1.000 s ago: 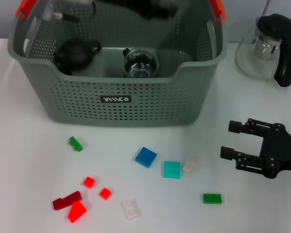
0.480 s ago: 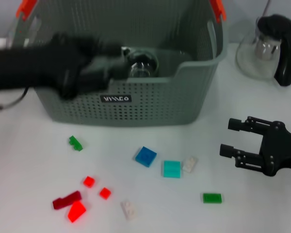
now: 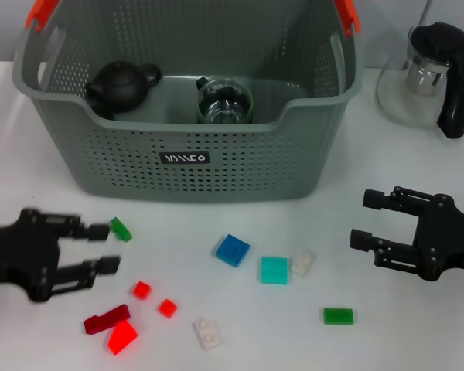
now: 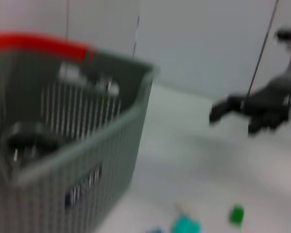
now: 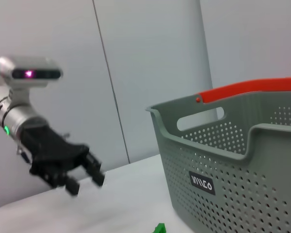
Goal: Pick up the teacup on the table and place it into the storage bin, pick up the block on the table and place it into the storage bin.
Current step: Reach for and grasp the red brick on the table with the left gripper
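Observation:
The glass teacup (image 3: 225,102) stands inside the grey-green storage bin (image 3: 185,158), beside a black teapot (image 3: 122,83). Several small blocks lie on the white table in front of the bin: green (image 3: 121,228), blue (image 3: 232,250), teal (image 3: 274,270), white (image 3: 302,262), and a red cluster (image 3: 122,337). My left gripper (image 3: 110,247) hovers low at the front left, open and empty, just left of the small green block. My right gripper (image 3: 361,219) waits open at the right, holding nothing. The right wrist view shows the bin (image 5: 233,155) and the left gripper (image 5: 82,172) to the left of it.
A glass pitcher with a black handle (image 3: 429,73) stands at the back right. Another green block (image 3: 338,315) and a white one (image 3: 207,333) lie near the front edge. In the left wrist view, the bin's wall (image 4: 87,160) fills the side nearest my left arm.
My left arm has swung out from over the bin, across its front, down over the table at the front left. The teacup stays in the bin. The right arm has not moved.

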You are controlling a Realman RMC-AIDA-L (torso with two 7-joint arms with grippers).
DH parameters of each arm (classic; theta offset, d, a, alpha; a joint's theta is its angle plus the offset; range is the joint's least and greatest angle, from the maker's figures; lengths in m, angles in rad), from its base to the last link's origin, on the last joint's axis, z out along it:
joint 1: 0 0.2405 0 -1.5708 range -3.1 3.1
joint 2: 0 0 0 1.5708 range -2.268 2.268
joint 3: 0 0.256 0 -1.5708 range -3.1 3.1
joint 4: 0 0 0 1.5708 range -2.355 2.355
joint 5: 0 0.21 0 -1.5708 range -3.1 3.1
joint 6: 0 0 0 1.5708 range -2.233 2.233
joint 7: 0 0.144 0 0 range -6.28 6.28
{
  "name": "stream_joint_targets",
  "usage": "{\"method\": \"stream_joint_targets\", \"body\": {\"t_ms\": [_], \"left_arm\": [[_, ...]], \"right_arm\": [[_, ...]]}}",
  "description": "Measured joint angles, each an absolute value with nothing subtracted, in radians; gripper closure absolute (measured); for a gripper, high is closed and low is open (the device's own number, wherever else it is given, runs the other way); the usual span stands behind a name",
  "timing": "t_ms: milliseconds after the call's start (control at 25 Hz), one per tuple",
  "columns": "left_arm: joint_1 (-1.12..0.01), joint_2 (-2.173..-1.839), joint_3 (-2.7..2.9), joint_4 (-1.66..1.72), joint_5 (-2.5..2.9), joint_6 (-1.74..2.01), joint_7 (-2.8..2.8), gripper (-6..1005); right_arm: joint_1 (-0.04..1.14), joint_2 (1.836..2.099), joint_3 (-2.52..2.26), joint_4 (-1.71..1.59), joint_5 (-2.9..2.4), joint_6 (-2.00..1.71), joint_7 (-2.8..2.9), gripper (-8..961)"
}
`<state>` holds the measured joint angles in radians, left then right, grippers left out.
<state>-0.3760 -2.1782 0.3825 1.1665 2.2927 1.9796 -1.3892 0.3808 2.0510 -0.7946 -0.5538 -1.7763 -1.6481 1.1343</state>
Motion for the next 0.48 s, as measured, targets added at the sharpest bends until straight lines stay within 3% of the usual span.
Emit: {"method": "stream_joint_targets", "body": {"t_ms": [480], "left_arm": [[-0.384, -2.178, 0.363, 1.122, 2.596, 1.926, -1.356, 522]], "right_arm": [[0.383, 2.051, -0.795, -0.554, -1.778, -1.651, 1.135, 209]]}}
